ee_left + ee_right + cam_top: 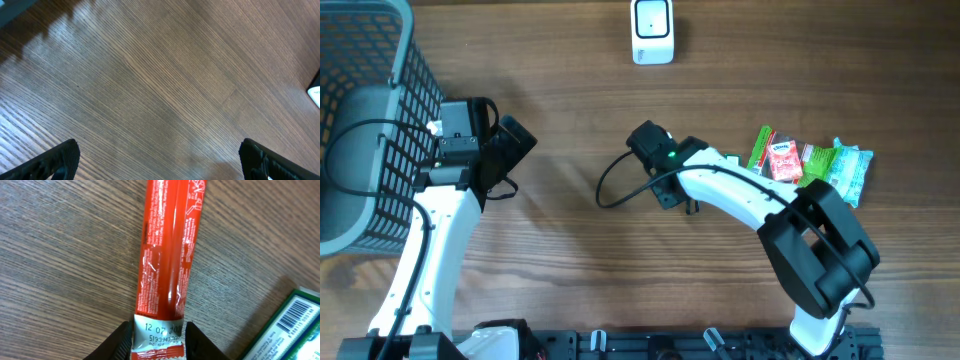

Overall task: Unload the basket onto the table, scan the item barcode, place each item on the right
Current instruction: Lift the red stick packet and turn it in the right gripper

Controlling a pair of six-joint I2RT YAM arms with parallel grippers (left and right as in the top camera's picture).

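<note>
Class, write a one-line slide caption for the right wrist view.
Right pincer brackets the date-stamped end of a red sachet over the wooden table, green packet alongside.

basket – left edge of table | scanner – far centre | snack packets right | stick packet mid-table

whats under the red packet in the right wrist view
Bare wood table shows all around the red packet. Whatever lies directly beneath it is covered. Its crimped end sits between the fingers of the right tool. A green barcoded pack lies beside it, not under.
</note>
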